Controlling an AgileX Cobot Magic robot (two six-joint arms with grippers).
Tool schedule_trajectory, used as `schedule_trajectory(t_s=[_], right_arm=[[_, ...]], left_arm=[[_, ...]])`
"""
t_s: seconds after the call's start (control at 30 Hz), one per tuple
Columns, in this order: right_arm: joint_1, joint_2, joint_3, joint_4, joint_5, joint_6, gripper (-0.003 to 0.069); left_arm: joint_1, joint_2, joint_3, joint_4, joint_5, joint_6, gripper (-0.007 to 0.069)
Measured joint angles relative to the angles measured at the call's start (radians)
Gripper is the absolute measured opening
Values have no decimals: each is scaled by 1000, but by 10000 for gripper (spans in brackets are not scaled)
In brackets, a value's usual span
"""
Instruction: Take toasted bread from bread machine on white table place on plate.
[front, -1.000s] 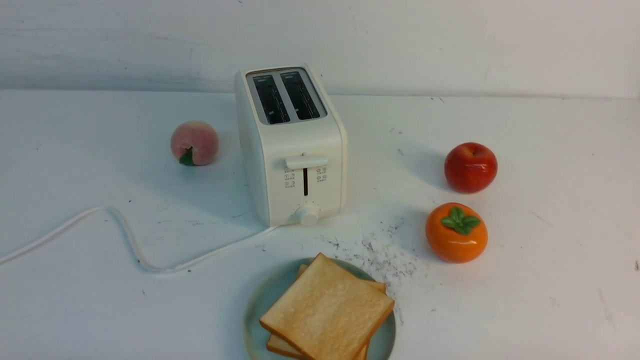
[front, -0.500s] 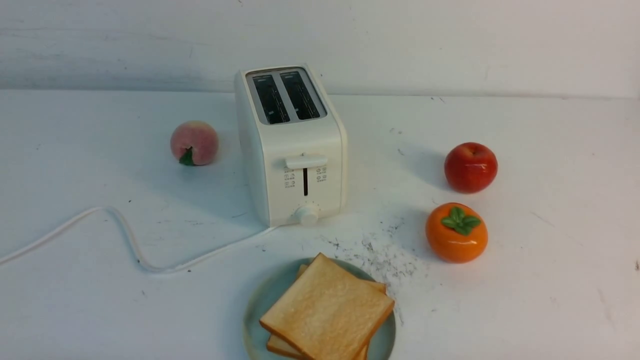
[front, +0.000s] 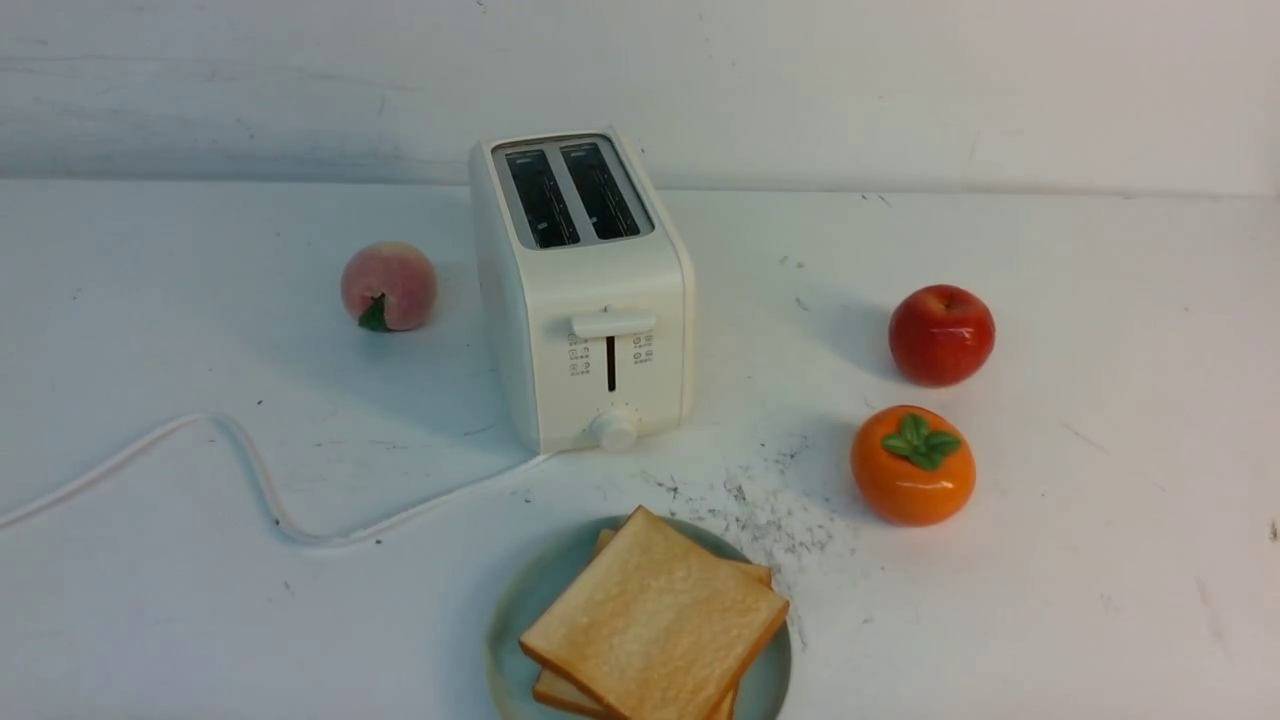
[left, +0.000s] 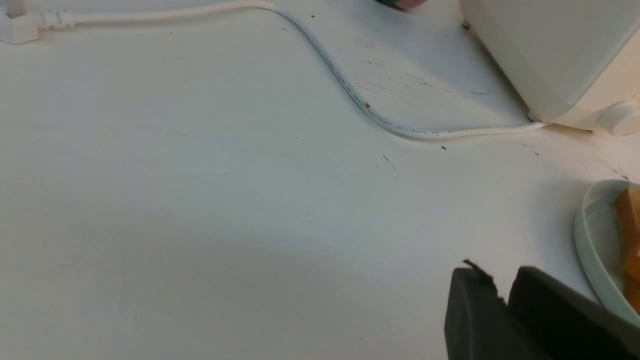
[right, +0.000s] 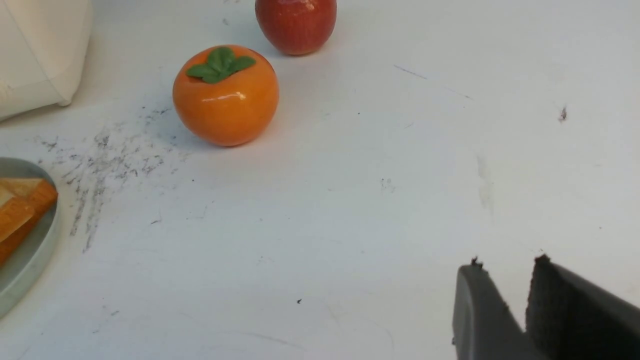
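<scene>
At the near edge of the white table (front: 1100, 560), centre, the plate (front: 515, 610) holds the toasted bread (front: 655, 620): two slices stacked flat, the upper one turned slightly so a corner of the lower slice shows behind it. Both slots of the bread machine (front: 590, 330) are dark and hold no bread. It stands upright behind the plate, toward the far edge, apart from the plate. Its cord (front: 250, 470) snakes to the left edge.

A peach (front: 388, 286) sits left of the bread machine; a red apple (front: 941, 334) and an orange persimmon (front: 912, 465) sit toward the right, near each other. Dark speckled scratches (front: 770, 510) mark the surface between plate and persimmon. A plain white wall (front: 900, 90) rises behind the far edge.

Left gripper (left: 502, 292): jaws almost together, only a sliver between them, nothing held. Right gripper (right: 505, 280): narrow gap between jaws, nothing held.
</scene>
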Motion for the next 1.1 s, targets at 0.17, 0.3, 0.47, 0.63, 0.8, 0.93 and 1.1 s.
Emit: schedule_trajectory(t_s=[0.17,0.3,0.47,0.63,0.8,0.93,1.1], right_arm=[[0,0,0,0,0,0,160],[0,0,0,0,0,0,167],[0,0,0,0,0,0,173],[0,0,0,0,0,0,180],[0,0,0,0,0,0,187],[0,0,0,0,0,0,188],[0,0,0,0,0,0,190]], left_arm=[[0,0,0,0,0,0,109],[0,0,0,0,0,0,109],[0,0,0,0,0,0,111],[0,0,0,0,0,0,113],[0,0,0,0,0,0,123],[0,0,0,0,0,0,126],[0,0,0,0,0,0,126]])
